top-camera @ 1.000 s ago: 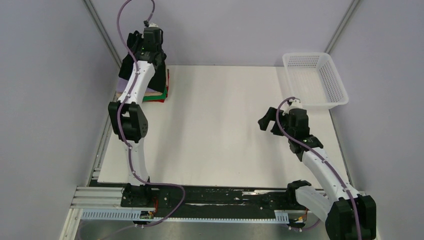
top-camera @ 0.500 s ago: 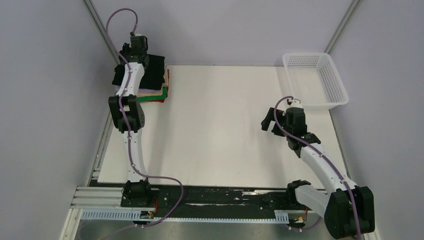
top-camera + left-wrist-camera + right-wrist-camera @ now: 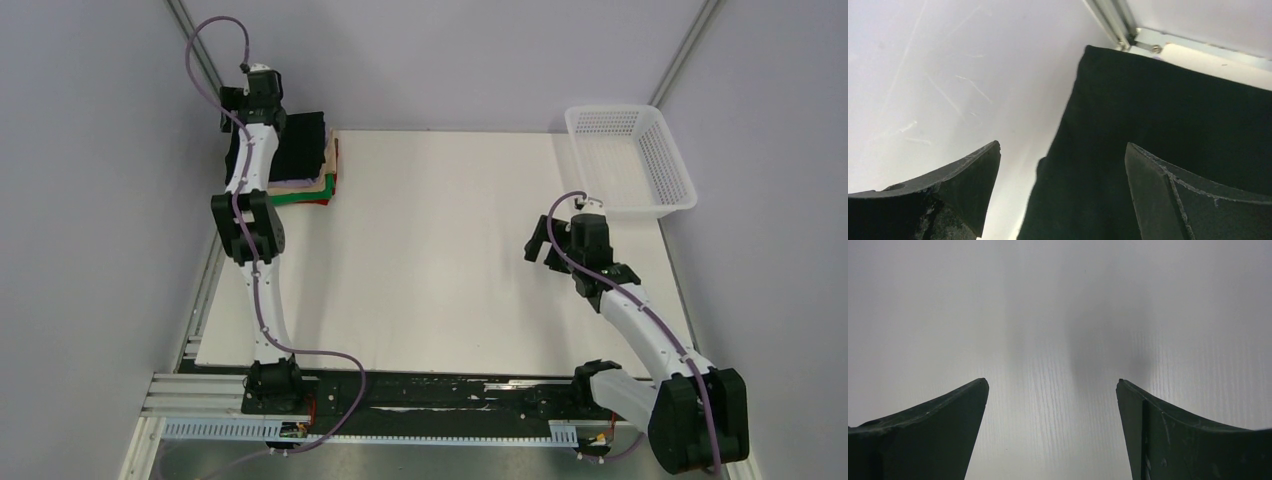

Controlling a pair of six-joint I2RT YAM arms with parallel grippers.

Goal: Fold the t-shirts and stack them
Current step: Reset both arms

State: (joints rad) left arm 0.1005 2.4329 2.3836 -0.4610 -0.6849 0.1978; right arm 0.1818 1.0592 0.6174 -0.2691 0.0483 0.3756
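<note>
The folded black cloth t-shirt [image 3: 303, 140] tops a stack of lavender, tan, red and green tees [image 3: 312, 189] at the white table's [image 3: 430, 280] far-left corner. The left gripper [image 3: 1060, 150] hangs spread and empty above the shirt's edge. The right gripper [image 3: 1053, 385] gapes, holding nothing, over the tabletop.

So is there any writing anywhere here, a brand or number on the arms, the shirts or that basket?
No text can be read in any view.
The black t-shirt is plain.
The white basket bears no label.
The left arm and the right arm show no brand or number.
The small parts on the rail are too small to tell.
</note>
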